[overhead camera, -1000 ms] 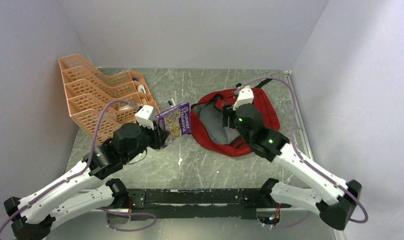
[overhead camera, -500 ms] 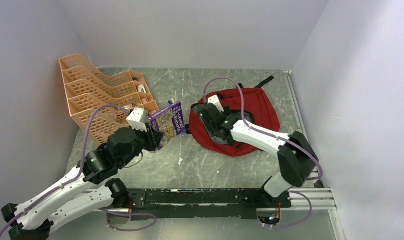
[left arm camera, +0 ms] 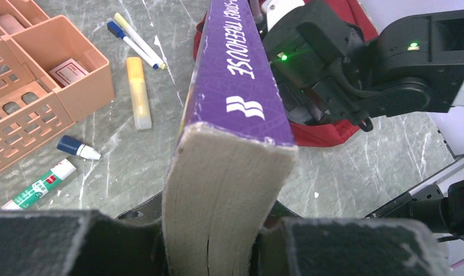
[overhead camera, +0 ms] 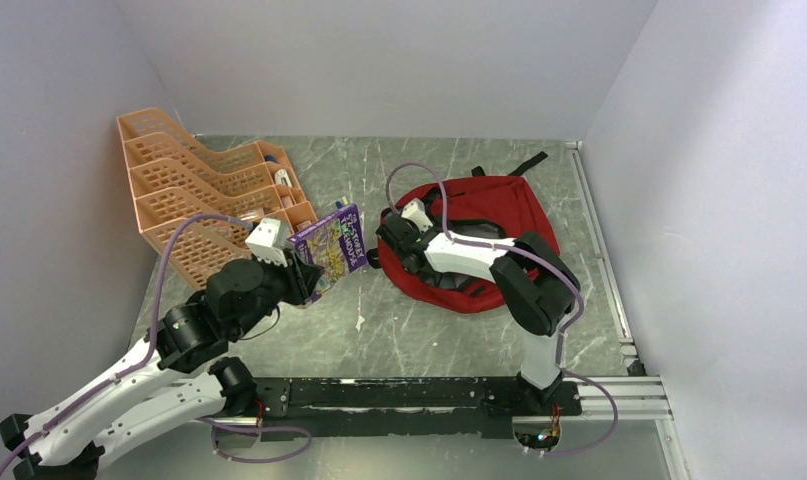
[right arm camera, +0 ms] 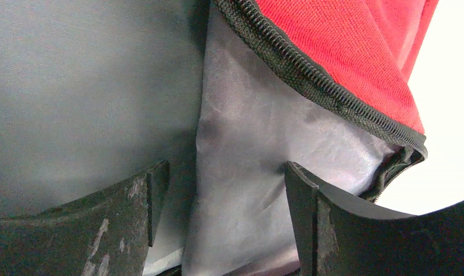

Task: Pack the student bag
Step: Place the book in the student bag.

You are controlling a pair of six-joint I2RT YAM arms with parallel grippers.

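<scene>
at the far left, the orange plastic tray rack with slotted sides (overhead camera: 194, 195) stands against the wall. in my left wrist view a small white card with red print (left arm camera: 68, 72) lies in one of its open compartments.

on the grey-green marbled tabletop (overhead camera: 429, 320) just beside the rack lie a few loose things:
- a green and white tube (left arm camera: 42, 183)
- a small white bottle with a blue cap (left arm camera: 78, 148)
- a yellow highlighter (left arm camera: 138, 92)
- two thin pens side by side (left arm camera: 134, 43)

my left gripper (overhead camera: 307, 275) is clenched on a thick purple paperback book (overhead camera: 329, 250). both black fingers press the page block near its bottom edge. the book is lifted off the table and tilted, with its spine, which reads "treehouse", pointing toward the bag. it hangs between the rack and the bag and touches neither.

the student bag, a large soft red fabric backpack (overhead camera: 499, 215), lies flat on the table right of centre. its opened mouth faces left toward the book, and its black straps (overhead camera: 524, 163) trail off at the far end.

my right gripper (overhead camera: 391, 240) sits at the left rim of that mouth. in its own wrist view the jaws are spread apart. the smooth grey lining (right arm camera: 246, 161) fills the gap between them, and the black zipper (right arm camera: 310, 86) and red outer cloth run across above. whether either finger touches the lining i cannot tell.
</scene>
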